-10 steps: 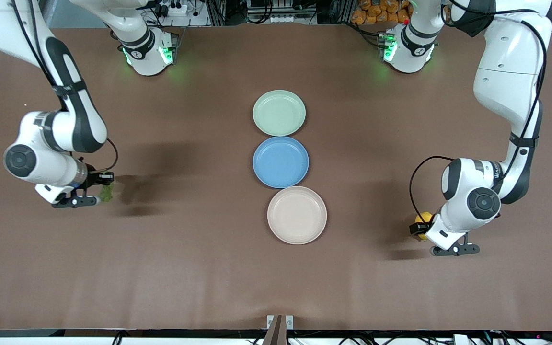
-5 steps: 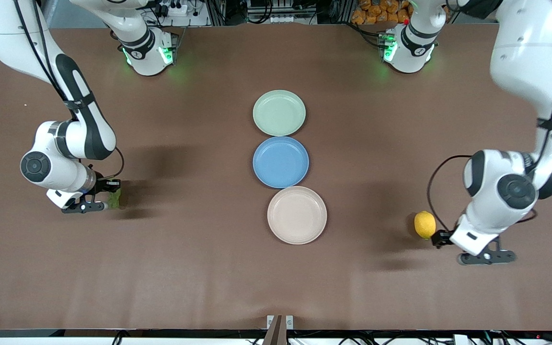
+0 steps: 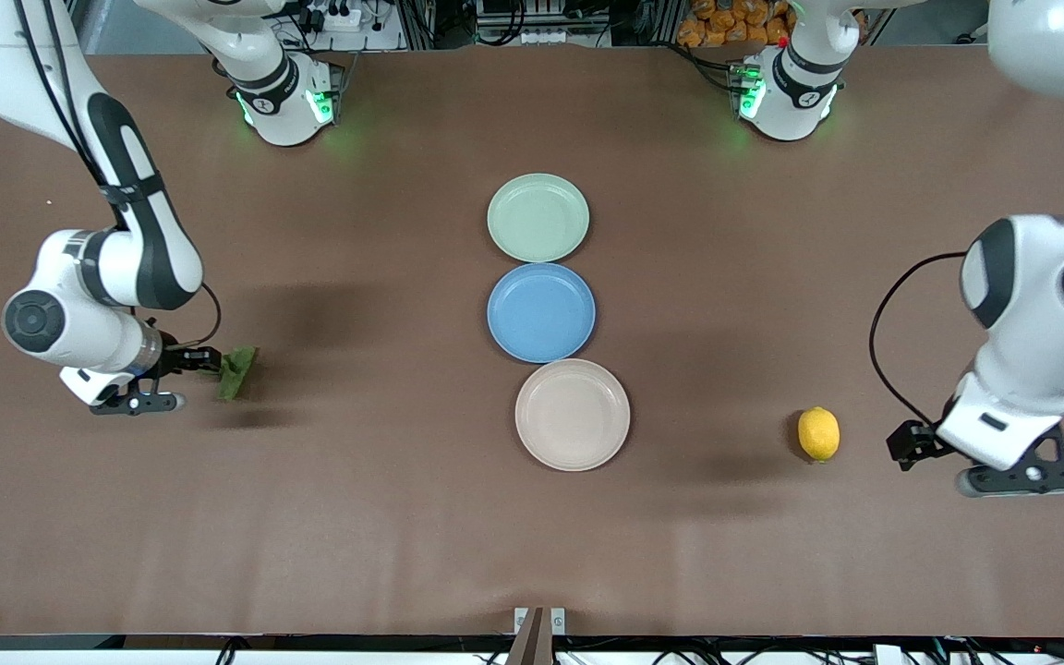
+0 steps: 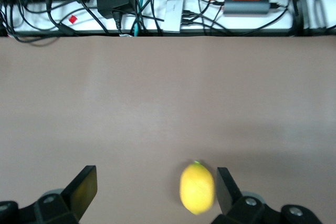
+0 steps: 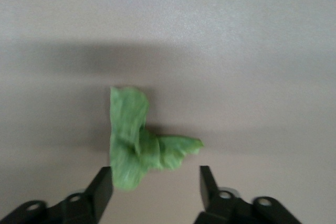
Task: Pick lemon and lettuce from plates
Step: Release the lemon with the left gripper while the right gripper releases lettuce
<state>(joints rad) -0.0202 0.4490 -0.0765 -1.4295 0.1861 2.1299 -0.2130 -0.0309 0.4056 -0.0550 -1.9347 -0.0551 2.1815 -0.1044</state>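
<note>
The yellow lemon (image 3: 818,433) lies on the bare table toward the left arm's end, apart from the beige-white plate (image 3: 573,415). My left gripper (image 3: 906,443) is open and empty high above the table; in the left wrist view the lemon (image 4: 197,188) lies close to one finger (image 4: 227,186) of the left gripper (image 4: 156,190). The green lettuce (image 3: 237,372) is falling to the table toward the right arm's end. My right gripper (image 3: 202,360) is open beside it; the right wrist view shows the lettuce (image 5: 137,140) just off the right gripper (image 5: 155,187). The mint green plate (image 3: 538,218) is empty.
A blue plate (image 3: 541,312) sits between the mint green and beige-white plates, the three in a row down the table's middle. All three are empty. The arms' bases (image 3: 284,92) stand at the table's top edge.
The left gripper rose from the lemon and drew away toward the left arm's end. The right gripper opened, let the lettuce fall toward the table and pulled back from it.
</note>
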